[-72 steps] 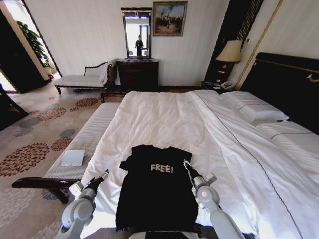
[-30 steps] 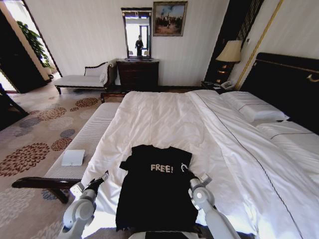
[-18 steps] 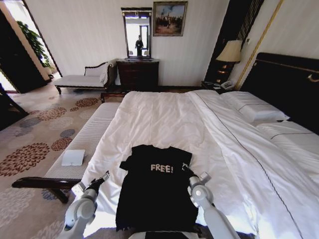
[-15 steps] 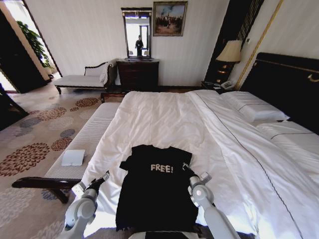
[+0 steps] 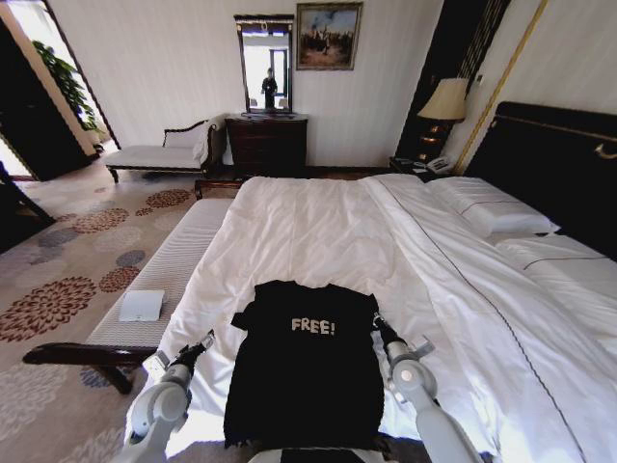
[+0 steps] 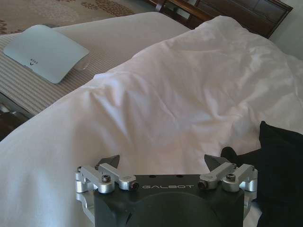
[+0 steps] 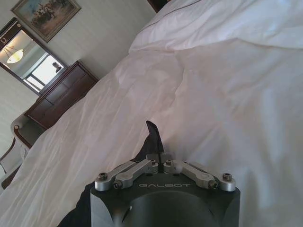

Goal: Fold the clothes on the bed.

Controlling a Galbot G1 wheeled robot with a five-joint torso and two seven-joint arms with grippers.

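Black short-sleeved cotton T-shirt [image 5: 304,362] with white "FREE!" lettering, spread flat and face-up near the foot edge of the large double bed [image 5: 453,289], on the white duvet [image 5: 299,231]; collar towards the far end, hem towards the robot. Right sleeve edge of that T-shirt [image 7: 154,137] drawn up into a small dark peak above the sheet. Right gripper [image 5: 377,326] at the shirt's right side just below the sleeve, fingers pressed together and pinching the black cloth, as seen in the right wrist view [image 7: 164,160] with the fabric rising straight from between the closed tips. Left gripper [image 5: 204,340] just off the shirt's left edge, over white bedding, apart from the cloth; fingers spread wide in the left wrist view [image 6: 166,163], with a corner of black fabric [image 6: 279,165] lying beside them. Pale upholstered bench [image 5: 169,270] alongside the bed on the left, carrying a flat white rounded-square device [image 5: 142,305]. White pillows [image 5: 492,207] against the tall dark headboard [image 5: 554,164] on the right.
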